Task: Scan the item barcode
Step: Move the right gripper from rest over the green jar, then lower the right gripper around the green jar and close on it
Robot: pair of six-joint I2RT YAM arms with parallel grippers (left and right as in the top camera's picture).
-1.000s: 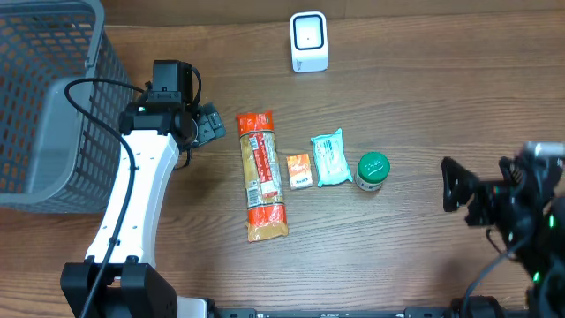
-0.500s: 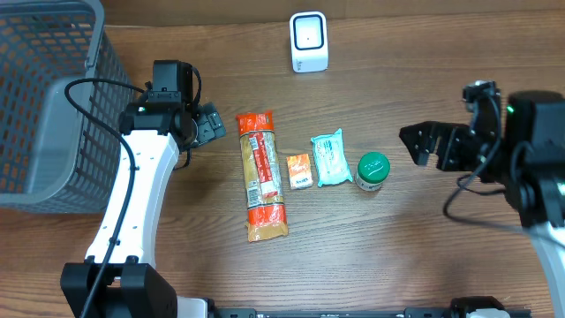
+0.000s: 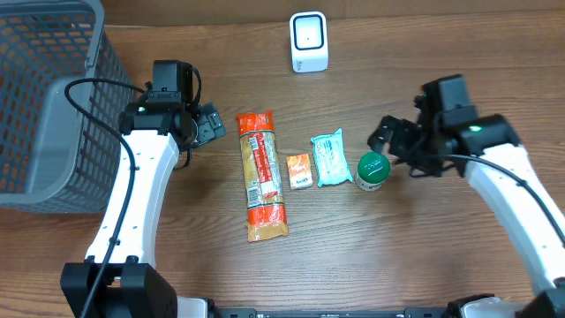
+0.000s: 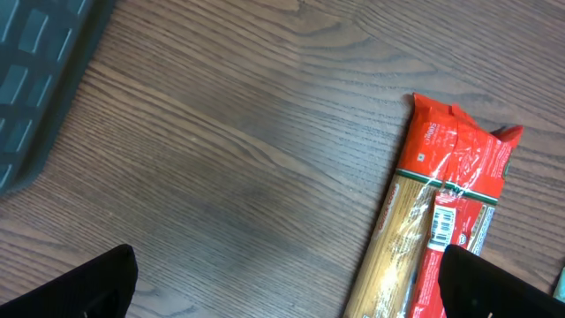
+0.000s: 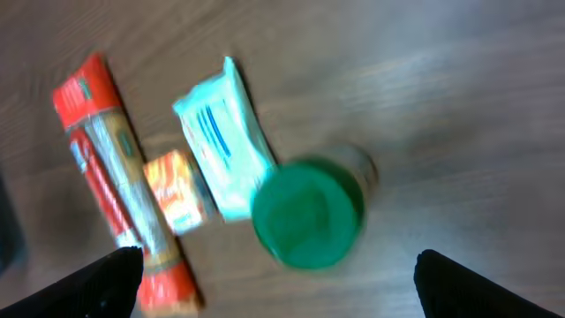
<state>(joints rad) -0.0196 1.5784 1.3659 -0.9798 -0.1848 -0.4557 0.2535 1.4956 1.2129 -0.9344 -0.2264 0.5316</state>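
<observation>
Nothing scanned yet, nothing picked up.
My right claw [image 3: 393, 148] hangs wide open just beside the green-lidded round jar [image 3: 372, 170] mid-way across the wooden bench [image 3: 397, 256]; left claw [image 3: 207, 124] open, empty; white box scanner [image 3: 309, 41] by the far edge.

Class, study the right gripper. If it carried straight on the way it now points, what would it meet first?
The right gripper, open, would most likely meet the green-lidded jar first. The jar sits almost centred in the wrist view with nothing in between, though the depth is unclear.
</observation>
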